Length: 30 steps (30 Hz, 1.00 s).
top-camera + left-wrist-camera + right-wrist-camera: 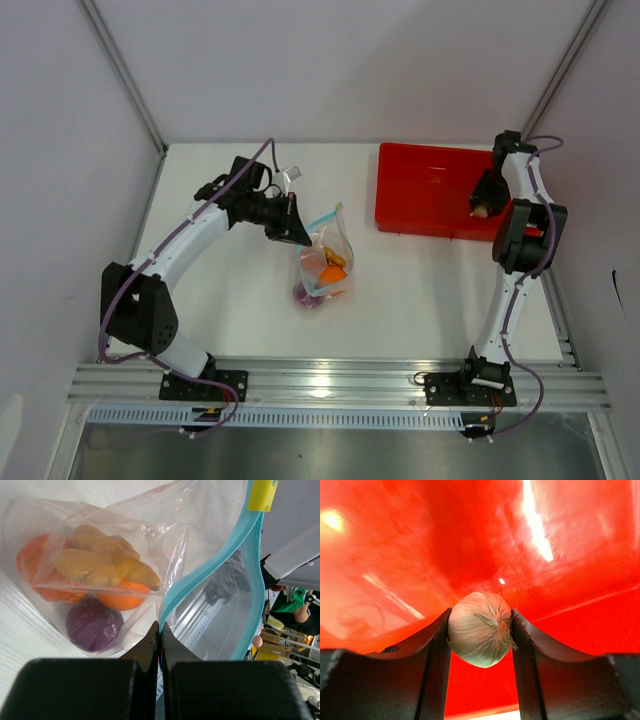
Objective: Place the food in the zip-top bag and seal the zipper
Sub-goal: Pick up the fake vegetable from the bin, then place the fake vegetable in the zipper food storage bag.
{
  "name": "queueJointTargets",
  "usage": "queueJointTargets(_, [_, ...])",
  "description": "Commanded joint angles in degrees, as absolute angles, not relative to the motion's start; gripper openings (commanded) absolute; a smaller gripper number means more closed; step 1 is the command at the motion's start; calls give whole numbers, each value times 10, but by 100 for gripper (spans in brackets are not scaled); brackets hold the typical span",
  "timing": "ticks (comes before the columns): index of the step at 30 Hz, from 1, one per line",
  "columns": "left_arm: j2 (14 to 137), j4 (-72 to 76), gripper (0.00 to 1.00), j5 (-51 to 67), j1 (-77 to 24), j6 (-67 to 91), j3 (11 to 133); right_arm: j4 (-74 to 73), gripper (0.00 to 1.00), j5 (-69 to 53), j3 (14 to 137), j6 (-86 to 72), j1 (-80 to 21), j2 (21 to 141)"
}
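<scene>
The right hand [480, 616] grips the small whitish piece [477, 637] over the red tray [395, 555]. The left hand [160, 630], clenched on the zipper [212, 562], holds the zip-top bag [200, 510] open to receive it, other food [100, 565] inside.

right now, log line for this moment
left gripper: shut on zipper | right gripper: shut on whitish piece | zip-top bag: open

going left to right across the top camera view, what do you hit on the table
left gripper → zip-top bag it pinches, food inside → red tray → right gripper over the tray's right part, closed on the whitish garlic-like piece
</scene>
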<state>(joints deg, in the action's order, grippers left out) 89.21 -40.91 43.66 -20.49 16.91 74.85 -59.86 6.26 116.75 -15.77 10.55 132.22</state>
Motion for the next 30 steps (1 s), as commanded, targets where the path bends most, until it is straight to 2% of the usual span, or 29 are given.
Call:
queueJointTargets(1, [867,-400,1,434,-201,192,743,-601,32,19,1219,-180,108,1311])
queueJointTargets(7, [875,-422,1,424,-201,194,757,-596,32,-44,1245,-192,81,1258])
queueJointTargets(19, [879,-435,1,400,-201,216,756,-584,32,-98,1183,-182,-3,1131])
queueJointTargets(30, [890,-449,0,397,-201,239,786,-562,31,-119,1100,-142,-189,1002])
